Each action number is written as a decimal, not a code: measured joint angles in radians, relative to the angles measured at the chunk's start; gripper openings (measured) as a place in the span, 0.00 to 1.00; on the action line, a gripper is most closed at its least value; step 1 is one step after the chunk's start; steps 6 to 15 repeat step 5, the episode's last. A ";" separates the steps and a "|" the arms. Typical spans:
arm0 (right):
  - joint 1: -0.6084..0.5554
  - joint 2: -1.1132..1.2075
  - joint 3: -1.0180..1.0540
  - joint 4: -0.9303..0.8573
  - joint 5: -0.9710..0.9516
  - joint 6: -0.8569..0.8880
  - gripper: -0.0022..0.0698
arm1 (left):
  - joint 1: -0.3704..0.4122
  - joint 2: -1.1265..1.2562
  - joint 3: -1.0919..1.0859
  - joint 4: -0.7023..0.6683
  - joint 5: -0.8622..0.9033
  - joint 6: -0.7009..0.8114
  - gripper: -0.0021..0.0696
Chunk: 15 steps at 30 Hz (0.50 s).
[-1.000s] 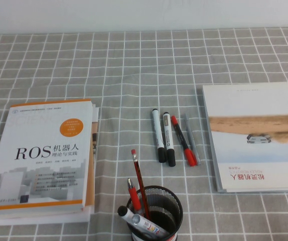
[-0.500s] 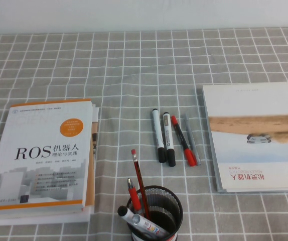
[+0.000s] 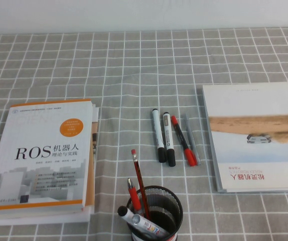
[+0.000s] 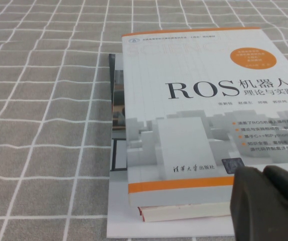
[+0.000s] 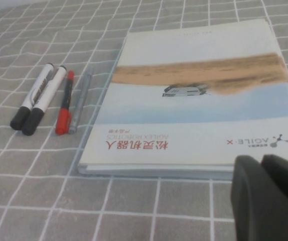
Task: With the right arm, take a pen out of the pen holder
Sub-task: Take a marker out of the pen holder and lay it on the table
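While you look across from the left, you see the ROS book [image 3: 43,155] lying on a small pile to the left of the pen holder [image 3: 174,211]. The left gripper [image 4: 263,175] hangs over that book's near edge, out to the left of the pen holder. Its fingers are pressed together with nothing in them. The pen holder stands upright, with a red pen [image 3: 132,193], a red pencil [image 3: 139,181] and a white marker [image 3: 141,224] inside it. Just behind the pen holder lie two black-capped markers [image 3: 157,134], a red-capped pen [image 3: 183,141] and a grey pen [image 3: 192,143], side by side. To the pen holder's right lies the AgileX booklet [image 3: 254,135]. The right gripper [image 5: 261,163] hangs by the booklet's near edge, with its fingers squeezed together and holding nothing.
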 joint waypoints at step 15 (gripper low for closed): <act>0.000 0.000 0.000 0.040 0.000 0.000 0.01 | 0.000 0.000 0.000 0.000 0.000 0.000 0.02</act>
